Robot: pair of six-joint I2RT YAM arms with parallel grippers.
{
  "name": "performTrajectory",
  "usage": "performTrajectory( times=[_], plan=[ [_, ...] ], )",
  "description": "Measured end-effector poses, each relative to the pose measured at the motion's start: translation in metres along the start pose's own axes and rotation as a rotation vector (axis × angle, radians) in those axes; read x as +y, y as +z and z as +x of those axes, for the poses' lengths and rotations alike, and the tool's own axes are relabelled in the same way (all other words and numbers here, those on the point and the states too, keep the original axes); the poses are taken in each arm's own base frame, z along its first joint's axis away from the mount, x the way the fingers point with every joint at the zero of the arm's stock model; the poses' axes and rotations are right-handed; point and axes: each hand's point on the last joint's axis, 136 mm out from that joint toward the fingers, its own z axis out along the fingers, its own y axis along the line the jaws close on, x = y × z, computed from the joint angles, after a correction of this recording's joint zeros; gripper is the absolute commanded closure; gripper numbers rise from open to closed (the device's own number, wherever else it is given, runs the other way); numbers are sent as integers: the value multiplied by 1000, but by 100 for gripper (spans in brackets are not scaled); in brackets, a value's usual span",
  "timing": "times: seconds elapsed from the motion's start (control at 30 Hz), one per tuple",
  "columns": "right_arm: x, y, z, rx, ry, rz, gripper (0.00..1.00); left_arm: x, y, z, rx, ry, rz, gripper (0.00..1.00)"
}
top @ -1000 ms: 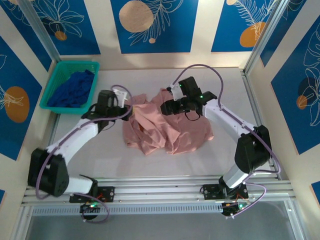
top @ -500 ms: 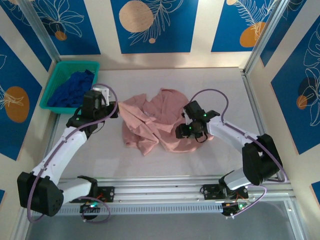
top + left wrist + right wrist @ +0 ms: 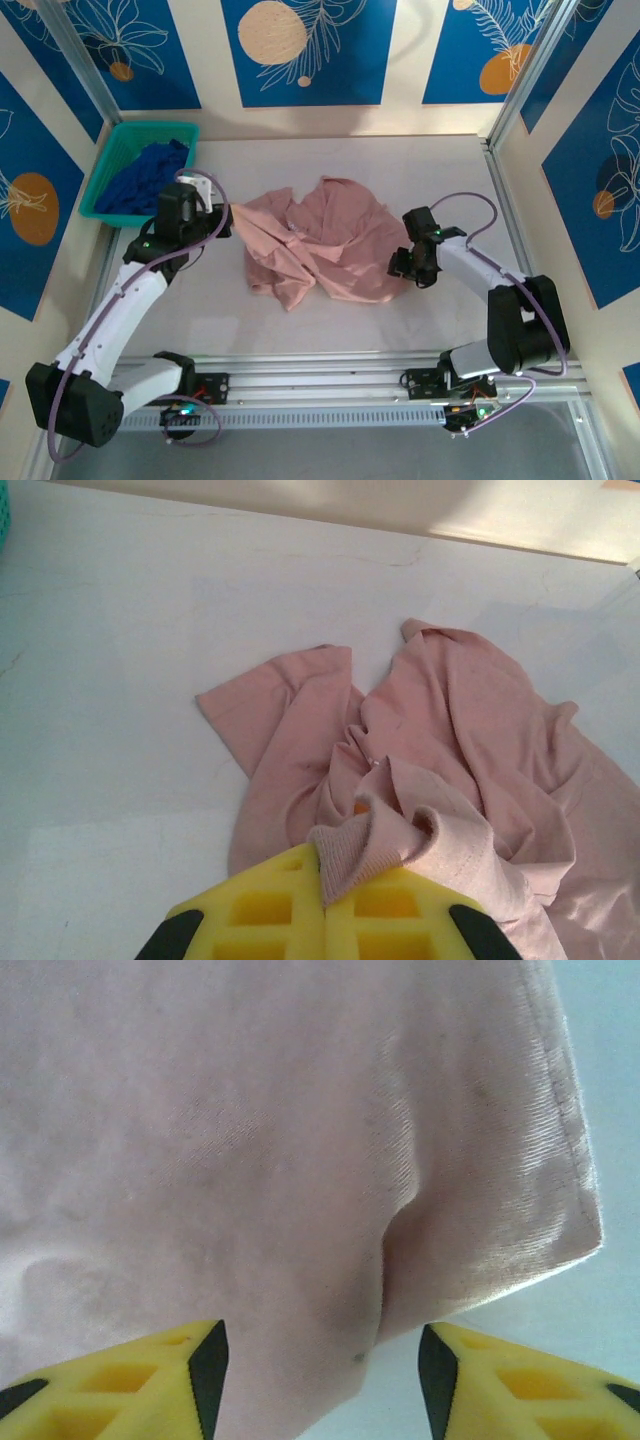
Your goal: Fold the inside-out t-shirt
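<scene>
Left gripper sits at the left edge of the inside-out t-shirt, a little left of the centre of the top view. Through its wrist camera we see the left gripper at the bottom of the frame, its yellow fingers pressed together on a ribbed edge of the pink cloth, which bunches up over the right finger. From that pinch the t-shirt spreads toward the upper right of the wrist frame. One short sleeve lies flat toward the left on the pale table.

We find the right gripper at the right edge of the shirt, right of centre in the top view, low over the table. In the right wrist view the right gripper has its fingers spread apart at the bottom of the frame. A soft fold of the t-shirt runs down between them. We cannot tell whether either finger touches the cloth. A stitched hem runs down the right side of that frame to a corner at the lower right, with bare table beyond it.

From above, the shirt lies crumpled in the middle of the table, between the two grippers, creased and partly heaped on itself. No print shows on the sides we can see.

A teal basket stands in the upper left of the top view, just behind the left arm. It holds a dark blue garment and stands apart from the shirt.
</scene>
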Motion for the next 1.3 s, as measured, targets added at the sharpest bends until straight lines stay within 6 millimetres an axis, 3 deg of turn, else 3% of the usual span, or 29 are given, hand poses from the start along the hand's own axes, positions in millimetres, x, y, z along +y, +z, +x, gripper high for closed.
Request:
performTrajectory(
  times=[0.1,0.2,0.3,0.4,0.53,0.63,0.73,0.8,0.97,1.0,1.07,1.2,1.3],
  plan=[
    [5,10,-3,16,18,-29,82,0,-1,0,0,-1,0,100],
    [9,11,-6,12,26,-50,94,-1,-3,-3,-2,-7,0,100],
    [14,-6,-17,-59,13,-83,100,-4,-11,-14,-16,-7,-1,100],
    [21,-49,-39,-209,-3,-146,100,-9,-25,-35,-64,-6,1,100],
    [37,-140,-77,-487,-25,-265,100,-16,-51,-70,-148,-14,9,100],
    [46,-196,-96,-637,-45,-324,100,-23,-75,-101,-223,-13,17,100],
    [52,-231,-107,-723,-64,-349,100,-27,-98,-127,-296,-11,15,100],
    [53,-240,-110,-748,-70,-350,100,-27,-111,-141,-336,-8,7,100],
    [51,-232,-108,-729,-66,-338,100,-17,-127,-160,-379,-12,-46,100],
    [48,-224,-105,-711,-60,-332,100,-14,-127,-158,-373,-12,-56,100],
    [39,-191,-90,-646,-34,-310,88,-10,-125,-149,-357,-15,-69,100],
    [4,-95,-24,-416,25,-207,65,9,-101,-91,-236,-25,-100,100],
    [-2,-68,7,-348,0,-187,57,27,-74,-35,-93,-44,-129,100]
  ],
)
